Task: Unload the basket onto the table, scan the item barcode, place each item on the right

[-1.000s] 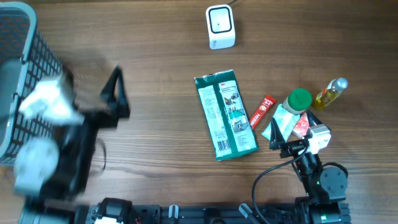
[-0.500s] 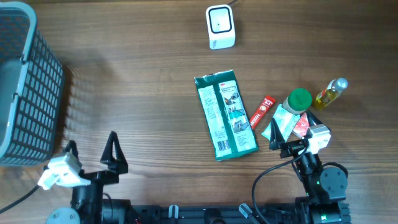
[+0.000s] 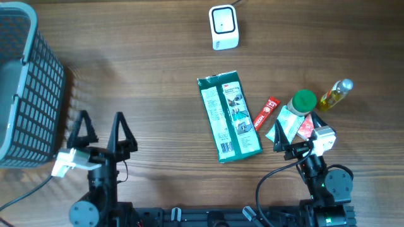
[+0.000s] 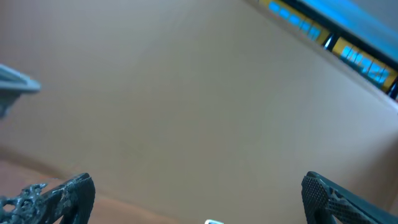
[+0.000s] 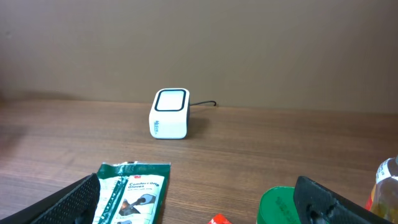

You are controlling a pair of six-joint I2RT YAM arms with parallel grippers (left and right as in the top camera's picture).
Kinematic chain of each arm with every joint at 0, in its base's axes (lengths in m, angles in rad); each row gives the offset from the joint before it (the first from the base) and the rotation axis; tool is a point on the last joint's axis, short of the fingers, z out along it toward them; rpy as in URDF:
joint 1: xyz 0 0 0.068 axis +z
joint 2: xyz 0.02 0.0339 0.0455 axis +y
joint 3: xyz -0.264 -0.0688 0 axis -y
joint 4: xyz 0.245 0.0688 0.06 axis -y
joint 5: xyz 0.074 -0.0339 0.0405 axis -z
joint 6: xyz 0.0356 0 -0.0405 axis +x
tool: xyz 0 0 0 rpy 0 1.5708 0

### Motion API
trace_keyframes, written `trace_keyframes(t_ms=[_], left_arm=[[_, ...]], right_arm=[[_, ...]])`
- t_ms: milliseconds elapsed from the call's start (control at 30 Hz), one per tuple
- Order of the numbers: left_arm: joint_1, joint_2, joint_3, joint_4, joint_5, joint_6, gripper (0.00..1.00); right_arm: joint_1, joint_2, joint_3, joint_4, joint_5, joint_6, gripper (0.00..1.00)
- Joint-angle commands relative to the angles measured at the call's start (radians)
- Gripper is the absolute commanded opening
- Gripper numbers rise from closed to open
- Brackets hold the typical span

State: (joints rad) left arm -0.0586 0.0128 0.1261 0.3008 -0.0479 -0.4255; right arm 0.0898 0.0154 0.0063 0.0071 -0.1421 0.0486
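The flat green packet [image 3: 229, 116] is lying mid-frame below the scanner [image 3: 223, 26]. It's looking light, crinkly and slick, so a long edge seems the best place to pinch. The left gripper [image 3: 100, 123], lower left, and the right gripper [image 5: 196, 186], lower right, are both gaping wide, holding nothing.

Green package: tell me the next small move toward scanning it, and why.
Probably swing the right claw left over the green package and lower it for a grasp. Both claws stand open and empty, the package lies flat and untouched, and the right claw is nearer it than the left claw.
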Motion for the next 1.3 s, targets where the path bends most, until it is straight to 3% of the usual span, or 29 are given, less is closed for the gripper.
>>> trace_keyframes(t_ms=[0,133,400,1267], left_arm=[[0.004,-0.009,-0.054,0.006,0.022,-0.009,1.00],[0.003,-0.009,-0.121,-0.014,0.022,-0.009,1.00],[0.004,-0.009,-0.121,-0.376,0.014,0.004,1.00],[0.006,-0.008,-0.121,-0.372,0.018,-0.002,1.00]], right_arm=[[-0.005,-0.005,-0.001,0.005,-0.017,0.013,1.00],[-0.005,-0.005,-0.001,0.005,-0.017,0.014,1.00],[-0.005,-0.005,-0.001,0.005,-0.017,0.014,1.00],[-0.005,-0.005,-0.001,0.005,-0.017,0.014,0.99]])
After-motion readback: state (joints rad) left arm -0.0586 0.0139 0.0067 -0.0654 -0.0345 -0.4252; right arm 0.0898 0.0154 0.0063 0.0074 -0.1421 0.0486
